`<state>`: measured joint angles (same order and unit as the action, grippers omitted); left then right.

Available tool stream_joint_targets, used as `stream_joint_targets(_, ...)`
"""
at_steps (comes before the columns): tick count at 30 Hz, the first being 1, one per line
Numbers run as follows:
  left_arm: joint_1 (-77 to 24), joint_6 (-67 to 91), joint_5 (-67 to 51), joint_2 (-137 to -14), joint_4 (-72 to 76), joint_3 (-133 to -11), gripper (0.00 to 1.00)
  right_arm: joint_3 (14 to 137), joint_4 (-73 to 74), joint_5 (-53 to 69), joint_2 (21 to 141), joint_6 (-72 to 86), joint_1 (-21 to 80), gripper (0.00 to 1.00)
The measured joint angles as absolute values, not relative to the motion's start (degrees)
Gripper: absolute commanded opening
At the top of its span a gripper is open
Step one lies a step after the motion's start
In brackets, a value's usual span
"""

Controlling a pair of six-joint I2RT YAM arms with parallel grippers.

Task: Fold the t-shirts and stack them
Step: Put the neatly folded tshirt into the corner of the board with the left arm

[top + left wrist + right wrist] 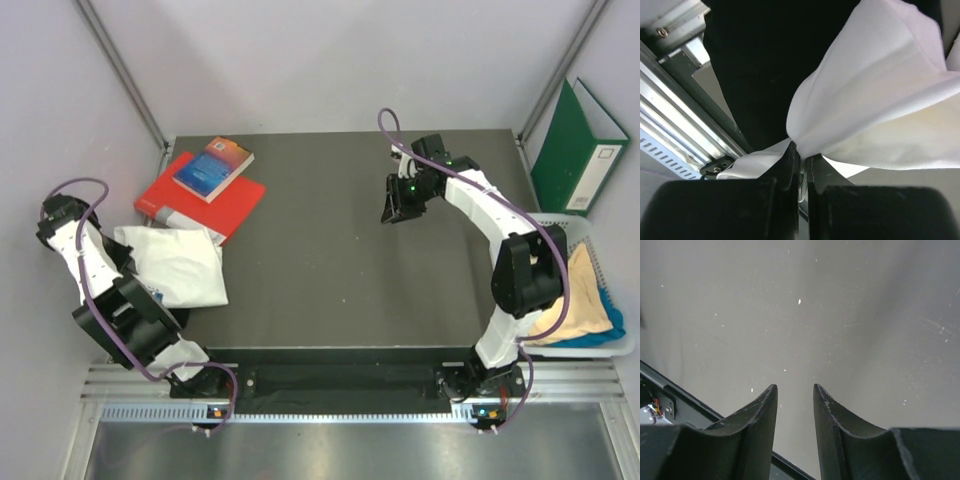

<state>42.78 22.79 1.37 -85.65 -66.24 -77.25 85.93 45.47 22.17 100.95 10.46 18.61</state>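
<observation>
Only its wrist view shows the left gripper (801, 165) pinching the white t-shirt (880, 100); the right gripper (795, 395) hangs slightly parted above the table (840, 315).

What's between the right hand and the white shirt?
Nothing but bare dark tabletop separates the right hand from the white shirt, as the top view shows.

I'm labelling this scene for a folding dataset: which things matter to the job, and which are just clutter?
Job: white t-shirt, pinched in the left end effector; pale yellow cloth and blue cloth in the basket, likely shirts.
Clutter: red book, blue book on it, green binder.
</observation>
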Motion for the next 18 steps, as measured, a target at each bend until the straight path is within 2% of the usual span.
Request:
stream_joint_targets(9, 42.63, 22.31, 6.07, -88.73, -68.14, -89.84, 0.00, 86.54, 46.54, 22.13, 102.98, 10.39, 19.40, 0.36)
stream_joint_targets(18, 42.48, 21.04, 5.10, -88.58, -68.25, -89.97, 0.00, 88.79, 47.68, 22.15, 105.47, 10.04, 20.21, 0.36)
